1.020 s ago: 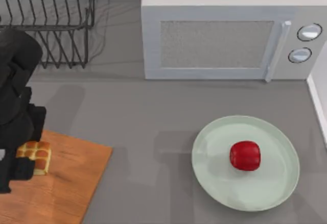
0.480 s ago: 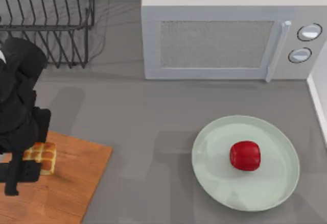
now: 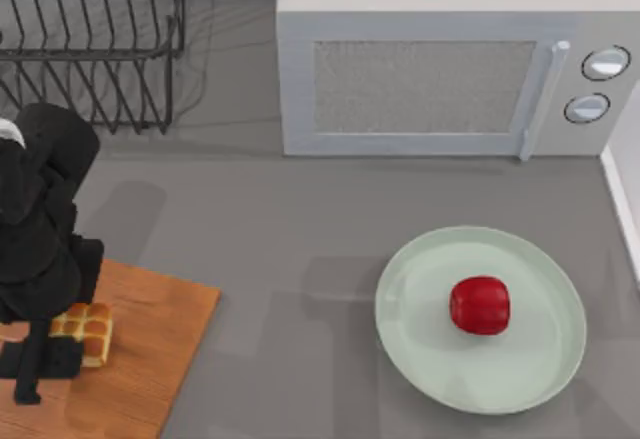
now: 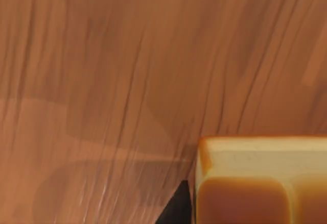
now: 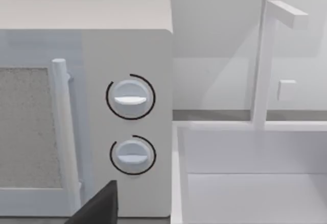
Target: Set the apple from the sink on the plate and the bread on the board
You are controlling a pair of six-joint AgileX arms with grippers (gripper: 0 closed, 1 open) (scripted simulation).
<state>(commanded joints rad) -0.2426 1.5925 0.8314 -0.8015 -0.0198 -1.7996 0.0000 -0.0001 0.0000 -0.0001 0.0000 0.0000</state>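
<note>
The red apple (image 3: 479, 305) lies on the pale green plate (image 3: 430, 359) at the right of the table. At the front left, the golden-brown bread (image 3: 90, 327) is over the orange-brown wooden board (image 3: 150, 349), with my left gripper (image 3: 62, 344) shut on it. The left wrist view looks close at the bread (image 4: 260, 183) just above the board's grain (image 4: 127, 71), where a shadow falls, with one dark fingertip (image 4: 176, 211) beside the loaf. A dark part of my right gripper (image 5: 97, 208) hangs near the microwave's knobs, facing the white sink (image 5: 255, 183).
A grey microwave (image 3: 430, 79) stands at the back middle and a black wire dish rack (image 3: 90, 39) at the back left. The sink's white rim (image 3: 625, 199) borders the table's right edge, with a white faucet (image 5: 265, 60) behind the basin.
My left gripper has carried the bread a little toward the front and right over the board. The apple and plate have not moved.
</note>
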